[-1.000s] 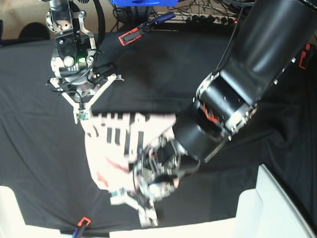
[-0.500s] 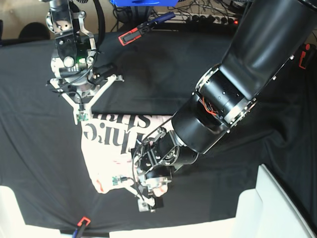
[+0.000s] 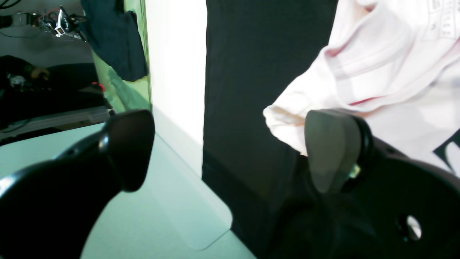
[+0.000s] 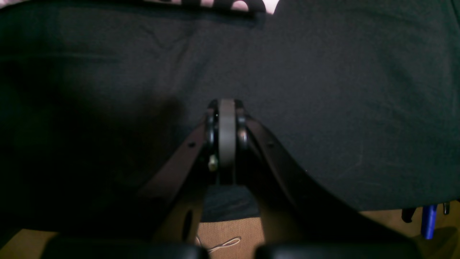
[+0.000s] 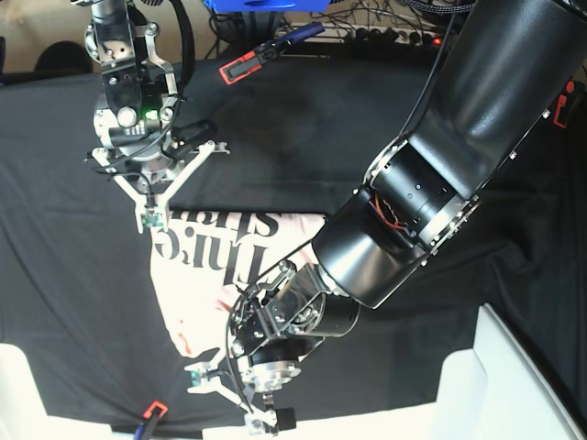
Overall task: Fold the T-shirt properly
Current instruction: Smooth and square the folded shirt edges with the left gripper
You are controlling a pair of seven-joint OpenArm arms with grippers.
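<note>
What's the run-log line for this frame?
left hand: open, empty, beside T-shirt edge | right hand: shut, empty, over black cloth | T-shirt: crumpled, lettering up, partly folded

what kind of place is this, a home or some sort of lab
Most likely a robotics lab bench, not a home. Two robot arms work over a table draped in a black cloth, a pink T-shirt lies on it, and a tangle of cables runs along the far edge.

A large black cloth (image 5: 303, 137) covers the table, lightly wrinkled and reaching its near edge. Directly on the cloth lies the pale pink cotton T-shirt (image 5: 197, 275), rumpled and partly folded, its black serif lettering facing up along its far, straight edge.
</note>
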